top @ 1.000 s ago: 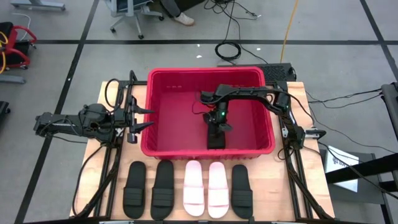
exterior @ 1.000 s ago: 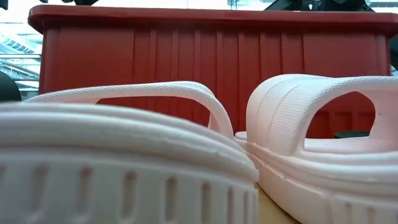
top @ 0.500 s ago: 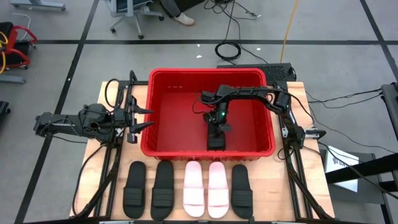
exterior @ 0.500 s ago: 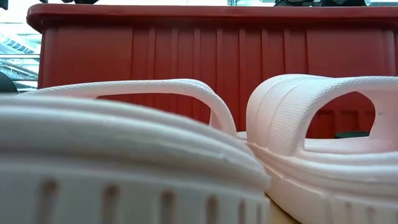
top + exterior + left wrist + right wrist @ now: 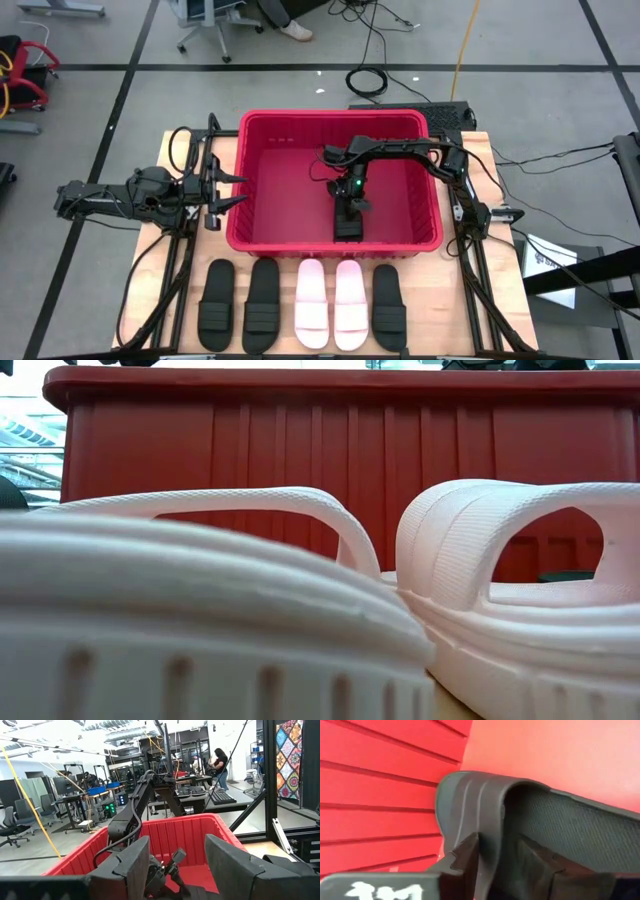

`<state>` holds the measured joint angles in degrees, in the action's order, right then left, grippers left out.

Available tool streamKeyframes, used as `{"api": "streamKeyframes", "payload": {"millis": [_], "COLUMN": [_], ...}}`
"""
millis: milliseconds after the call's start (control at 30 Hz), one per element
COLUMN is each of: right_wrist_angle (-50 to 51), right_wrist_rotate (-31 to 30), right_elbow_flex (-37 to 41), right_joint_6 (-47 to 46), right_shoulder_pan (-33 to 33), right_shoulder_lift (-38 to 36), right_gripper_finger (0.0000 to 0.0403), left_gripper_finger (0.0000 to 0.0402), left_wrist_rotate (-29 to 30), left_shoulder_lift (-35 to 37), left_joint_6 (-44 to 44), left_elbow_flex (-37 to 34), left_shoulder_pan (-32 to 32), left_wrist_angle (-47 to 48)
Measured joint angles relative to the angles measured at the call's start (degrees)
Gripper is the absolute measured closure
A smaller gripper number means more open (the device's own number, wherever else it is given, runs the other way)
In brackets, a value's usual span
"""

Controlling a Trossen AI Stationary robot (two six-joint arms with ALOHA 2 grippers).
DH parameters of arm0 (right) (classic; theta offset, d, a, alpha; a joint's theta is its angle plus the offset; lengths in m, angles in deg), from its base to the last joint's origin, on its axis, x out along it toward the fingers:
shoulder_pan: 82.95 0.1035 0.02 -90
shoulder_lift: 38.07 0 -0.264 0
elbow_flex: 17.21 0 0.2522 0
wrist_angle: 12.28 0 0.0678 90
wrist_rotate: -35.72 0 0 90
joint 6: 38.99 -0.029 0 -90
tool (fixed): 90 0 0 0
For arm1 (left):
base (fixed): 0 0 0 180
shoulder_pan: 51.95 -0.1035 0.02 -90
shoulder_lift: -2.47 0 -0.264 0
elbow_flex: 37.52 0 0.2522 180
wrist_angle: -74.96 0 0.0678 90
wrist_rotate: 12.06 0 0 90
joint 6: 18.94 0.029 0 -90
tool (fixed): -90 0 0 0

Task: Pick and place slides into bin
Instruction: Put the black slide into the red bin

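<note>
Presently, a black slide (image 5: 347, 222) in the red bin (image 5: 262, 140) is straddled at its strap by the right gripper (image 5: 500, 857), fingers slightly parted. It could be snagged and dragged out if the gripper is lifted before clearing. Left gripper (image 5: 175, 865): parked beside the bin, fingers wide, holding nothing.

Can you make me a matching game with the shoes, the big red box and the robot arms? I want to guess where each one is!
Things:
1. black slide
2. pink slides
3. left gripper
4. right gripper

Places:
A. on the table in front of the bin, in the middle of the row
B. outside the bin, by its left wall
C. inside the bin, against its near wall
D. down inside the bin, fingers on either side of the black slide's strap

Pairs: 1-C, 2-A, 3-B, 4-D
</note>
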<state>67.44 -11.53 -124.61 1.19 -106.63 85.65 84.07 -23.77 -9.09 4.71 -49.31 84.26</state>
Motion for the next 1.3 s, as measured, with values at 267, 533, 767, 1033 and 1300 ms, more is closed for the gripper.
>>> {"api": "streamKeyframes", "payload": {"millis": [267,533,767,1033,1300], "right_wrist_angle": [-1.19,-3.92,-7.20,-8.34,-12.59], "right_wrist_rotate": [-0.85,-5.82,-7.01,-9.64,-11.49], "right_elbow_flex": [-0.50,-0.52,-0.57,-0.59,-0.59], "right_joint_6": [-0.52,-1.65,-3.07,-3.97,-5.35], "right_shoulder_pan": [-2.00,-4.07,-4.98,-4.89,-4.89], "right_shoulder_lift": [-0.70,-4.93,-8.64,-10.44,-15.57], "right_gripper_finger": [0.0265,0.0261,0.0261,0.0261,0.0261], "left_gripper_finger": [0.0204,0.0204,0.0204,0.0204,0.0204], "left_wrist_rotate": [0.00,0.02,0.02,0.02,0.02], "left_shoulder_lift": [0.01,-0.02,0.01,-0.01,-0.01], "left_joint_6": [0.00,0.16,0.20,0.57,0.59], "left_elbow_flex": [0.01,0.02,0.02,0.02,0.02], "left_shoulder_pan": [0.00,0.02,0.00,0.00,0.02], "left_wrist_angle": [-0.01,0.00,0.00,0.02,0.02]}}
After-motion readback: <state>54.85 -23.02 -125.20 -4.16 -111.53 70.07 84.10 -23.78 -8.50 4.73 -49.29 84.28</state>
